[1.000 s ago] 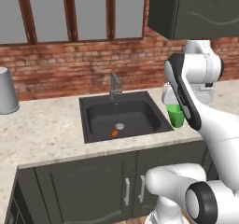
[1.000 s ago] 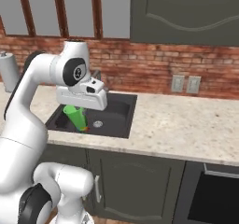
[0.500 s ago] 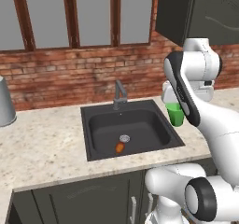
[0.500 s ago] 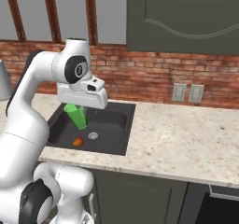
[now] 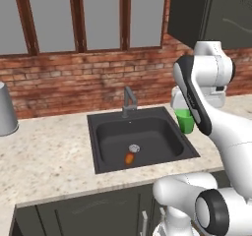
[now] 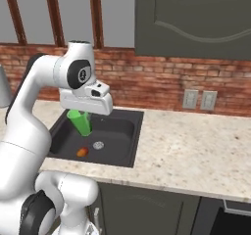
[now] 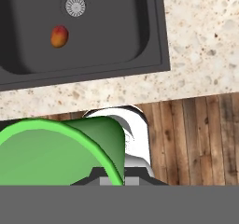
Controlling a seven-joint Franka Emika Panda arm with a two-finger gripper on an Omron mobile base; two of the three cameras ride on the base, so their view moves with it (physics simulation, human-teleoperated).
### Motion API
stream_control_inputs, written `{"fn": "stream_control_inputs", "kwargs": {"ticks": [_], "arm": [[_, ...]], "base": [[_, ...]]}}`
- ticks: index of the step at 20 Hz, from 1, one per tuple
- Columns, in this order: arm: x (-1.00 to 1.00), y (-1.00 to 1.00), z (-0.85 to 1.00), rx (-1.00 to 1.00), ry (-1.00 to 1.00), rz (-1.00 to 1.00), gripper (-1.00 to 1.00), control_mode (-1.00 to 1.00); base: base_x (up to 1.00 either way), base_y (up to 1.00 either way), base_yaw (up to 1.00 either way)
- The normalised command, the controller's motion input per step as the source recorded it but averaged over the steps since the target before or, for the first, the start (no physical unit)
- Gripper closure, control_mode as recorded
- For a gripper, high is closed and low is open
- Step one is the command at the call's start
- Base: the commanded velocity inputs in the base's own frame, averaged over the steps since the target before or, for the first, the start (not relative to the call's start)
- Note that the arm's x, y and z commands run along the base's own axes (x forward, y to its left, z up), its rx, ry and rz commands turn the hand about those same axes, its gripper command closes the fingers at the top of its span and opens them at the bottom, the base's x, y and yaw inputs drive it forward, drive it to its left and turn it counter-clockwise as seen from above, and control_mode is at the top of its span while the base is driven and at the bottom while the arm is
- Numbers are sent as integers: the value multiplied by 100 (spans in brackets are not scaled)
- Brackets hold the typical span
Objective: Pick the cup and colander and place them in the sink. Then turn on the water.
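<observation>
The sink point(image 5: 141, 160) is set into the table point(image 5: 44, 159), with the faucet point(image 5: 129, 101) at its back edge before the brick wall point(image 5: 64, 82). In the basin a drain point(image 5: 134, 148) sits near the middle, and a small fruit point(image 5: 129, 158) lies just beside it, toward the front. The cup point(image 5: 185, 120) hangs in front of the table, short of the sink, under the robot's hand. A metal canister point(image 5: 6, 110) stands on the table well to the left of the sink. Two wall outlets point(image 6: 199, 100) sit on the wall to the right.
</observation>
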Motion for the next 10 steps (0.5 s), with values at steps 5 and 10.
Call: {"fn": "stream_control_inputs", "kwargs": {"ticks": [5,10], "arm": [[0,0,0,0,0,0,100,100],[0,0,0,0,0,0,100,100]], "base": [[15,27,0],[7,17,0]]}}
